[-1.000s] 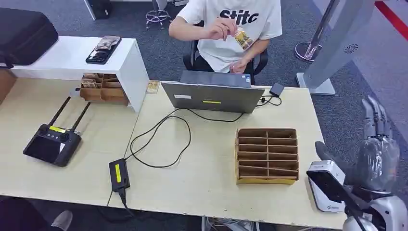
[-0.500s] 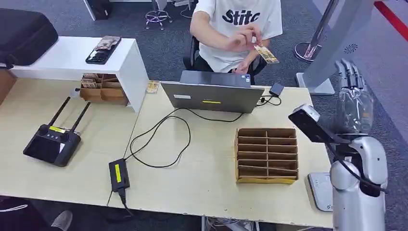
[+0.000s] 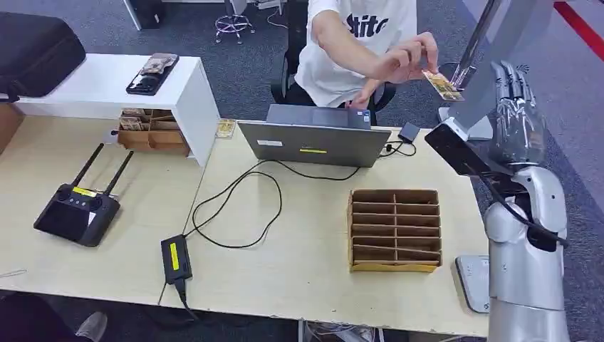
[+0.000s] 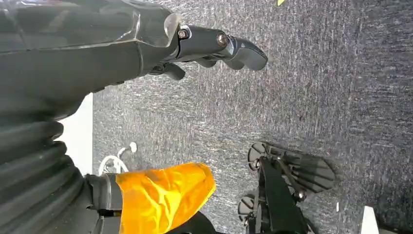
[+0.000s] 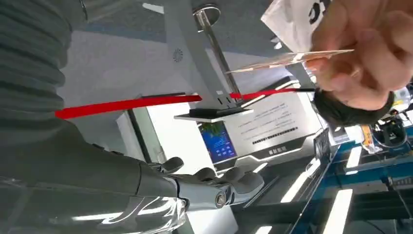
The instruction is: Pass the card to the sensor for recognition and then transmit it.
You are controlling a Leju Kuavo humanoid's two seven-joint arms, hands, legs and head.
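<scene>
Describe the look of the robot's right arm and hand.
The right arm is silver, built of rounded segments, with a black cable looping along it and a black camera block at the wrist. The right hand is grey with dark fingers under a clear glossy film; its wrist cover is grey and ribbed.

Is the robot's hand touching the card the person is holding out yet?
Apart. In the right wrist view, the card sits pinched in the person's hand, with open background between it and the right hand.
</scene>
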